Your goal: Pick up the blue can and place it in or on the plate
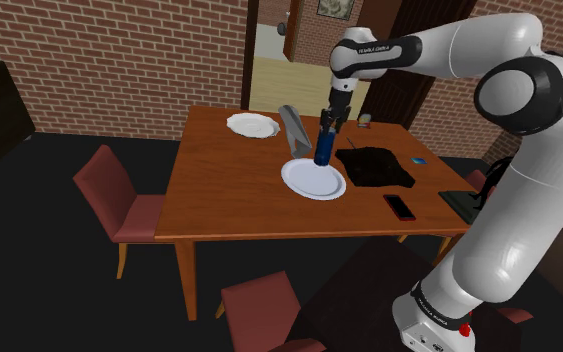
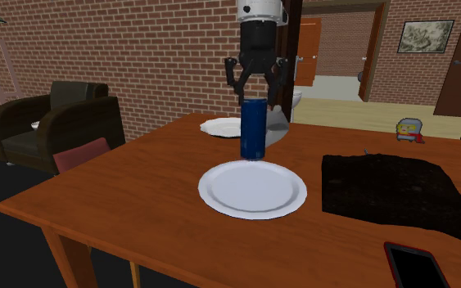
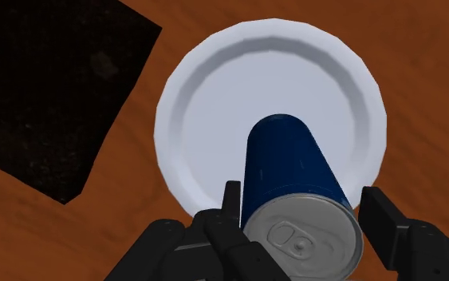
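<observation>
Hanging upright over the middle of the white plate [image 1: 314, 184] [image 2: 253, 195] [image 3: 214, 104], the blue can [image 1: 324, 148] [image 2: 254, 131] [image 3: 290, 176] is clear of it. In the second exterior view the can's base shows level with the plate's far rim and not down on its flat centre. The black gripper [image 1: 326, 128] [image 2: 255, 94] [image 3: 301, 195] points straight down and clasps the can at its top end. In the wrist view one finger presses each side of the silver lid, with the pull tab showing between them.

The plate lies about the middle of the brown wooden table [image 1: 229, 190] [image 2: 138, 196] [image 3: 422, 80]. A second white plate [image 1: 252, 125] [image 2: 220, 127] sits near the far edge, toward the corner on the shoulder view's left. A tilted grey cylindrical thing [image 1: 294, 128] [image 2: 277, 123] stands between the two plates, just behind the can.

A black mat [image 1: 374, 165] [image 2: 392, 188] [image 3: 47, 88] lies flat just beside the plate, on the side toward the table's edge at the shoulder view's right. A black phone with a red rim [image 1: 400, 207] [image 2: 417, 266] rests near the near edge, toward the corner on that same side and apart from the mat.

Two red chairs [image 1: 119, 195] stand at the table, one at its edge on the shoulder view's left and one at the near edge. A dark armchair [image 2: 52, 123] stands against the brick wall [image 2: 163, 57].
</observation>
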### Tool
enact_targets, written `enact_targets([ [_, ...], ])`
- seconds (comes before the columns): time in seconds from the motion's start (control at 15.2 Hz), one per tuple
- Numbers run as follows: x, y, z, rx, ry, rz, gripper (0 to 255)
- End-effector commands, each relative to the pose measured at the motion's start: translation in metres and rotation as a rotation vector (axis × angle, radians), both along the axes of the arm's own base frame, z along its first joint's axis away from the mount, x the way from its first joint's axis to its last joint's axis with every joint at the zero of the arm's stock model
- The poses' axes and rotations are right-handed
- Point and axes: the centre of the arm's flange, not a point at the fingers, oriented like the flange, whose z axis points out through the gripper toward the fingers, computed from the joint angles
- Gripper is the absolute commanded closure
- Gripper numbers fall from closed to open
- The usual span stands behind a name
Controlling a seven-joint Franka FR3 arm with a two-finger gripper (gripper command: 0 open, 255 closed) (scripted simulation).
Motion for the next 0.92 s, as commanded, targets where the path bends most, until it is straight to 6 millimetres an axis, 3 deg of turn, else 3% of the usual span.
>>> enact_targets([
  [0.0, 0.0, -0.001, -0.01, 0.0, -0.001, 0.0, 255],
  [0.86, 0.0, -0.001, -0.079, 0.0, -0.001, 0.0, 255],
])
